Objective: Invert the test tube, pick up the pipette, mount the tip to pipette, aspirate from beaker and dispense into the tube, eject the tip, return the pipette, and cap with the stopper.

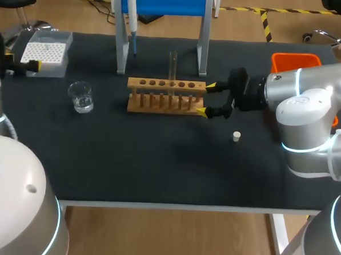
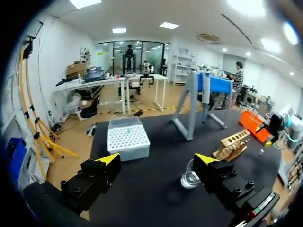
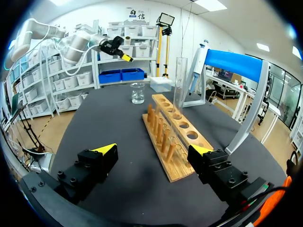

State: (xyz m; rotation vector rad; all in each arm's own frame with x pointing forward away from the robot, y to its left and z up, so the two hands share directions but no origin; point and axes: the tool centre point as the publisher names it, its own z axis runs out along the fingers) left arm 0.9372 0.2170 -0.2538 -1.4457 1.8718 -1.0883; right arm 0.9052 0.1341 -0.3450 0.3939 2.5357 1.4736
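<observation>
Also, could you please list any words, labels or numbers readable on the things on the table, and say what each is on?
None can be read. The wooden test tube rack, clear glass beaker, pale pipette tip box and white-and-blue pipette show no legible print; any marks are too small to tell.

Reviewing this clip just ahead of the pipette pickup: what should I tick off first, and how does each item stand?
1. Clear glass test tube upright in the light wooden rack: ok.
2. Right claw open and empty, at the rack's end: ok.
3. Left claw open and empty, near the white tip box: ok.
4. Blue-and-white pipette hanging on its blue-topped stand: ok.
5. Tips loaded in the tip box: cannot tell.
6. Small white stopper lying free on the black table: ok.
</observation>
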